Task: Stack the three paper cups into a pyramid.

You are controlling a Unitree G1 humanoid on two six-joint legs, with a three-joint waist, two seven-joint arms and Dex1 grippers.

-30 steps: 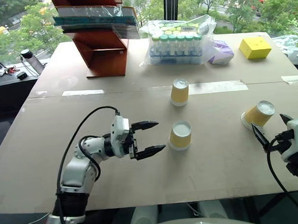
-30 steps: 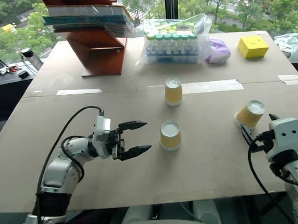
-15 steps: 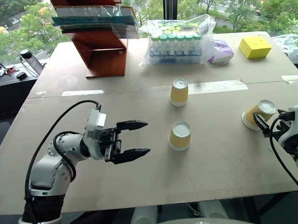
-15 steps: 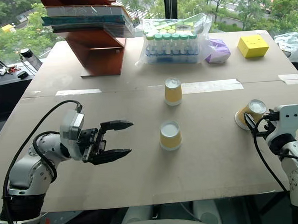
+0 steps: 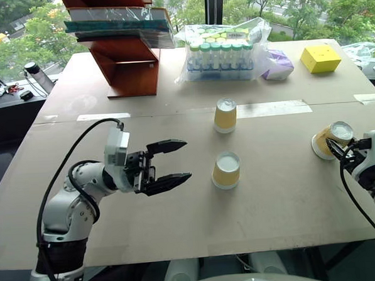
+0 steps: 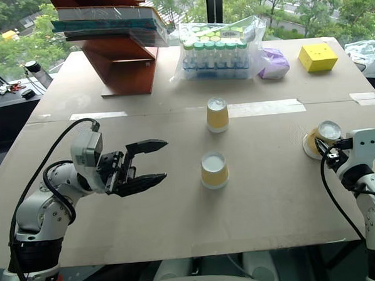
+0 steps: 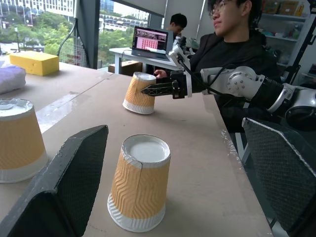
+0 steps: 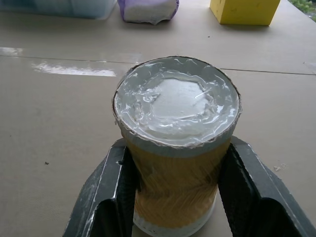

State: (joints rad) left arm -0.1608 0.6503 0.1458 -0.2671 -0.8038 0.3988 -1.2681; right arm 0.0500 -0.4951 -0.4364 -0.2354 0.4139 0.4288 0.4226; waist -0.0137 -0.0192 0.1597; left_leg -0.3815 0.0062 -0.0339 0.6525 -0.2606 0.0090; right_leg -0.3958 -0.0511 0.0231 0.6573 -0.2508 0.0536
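Head views: three paper cups sit upside down on the table (image 5: 180,241), white bases up. The far cup (image 5: 226,115) is near the tape line, the middle cup (image 5: 227,170) just in front of it toward the robot, and the right cup (image 5: 331,140) is well apart by the table's right edge, upright. The right gripper (image 6: 322,147) sits at that cup with a black finger on each side. The left gripper (image 5: 176,160) hangs above the table with fingers spread, empty, pointing at the middle cup across a clear gap.

Left wrist view: the middle cup stands upright between and just past the spread fingers (image 7: 64,182), not touched; the far cup shows beside it. Beyond, the right cup stands upright with the right gripper's finger along its wall. A person (image 7: 232,34) sits behind.

Right wrist view: the fingers (image 8: 111,197) clamp the right cup's yellow wall from both sides, grip looks closed on it, base toward the camera.

Judgement: the right arm owns this cup; the two base cups lie to its left, so the carry goes leftward, with the cup needing to stay upright.
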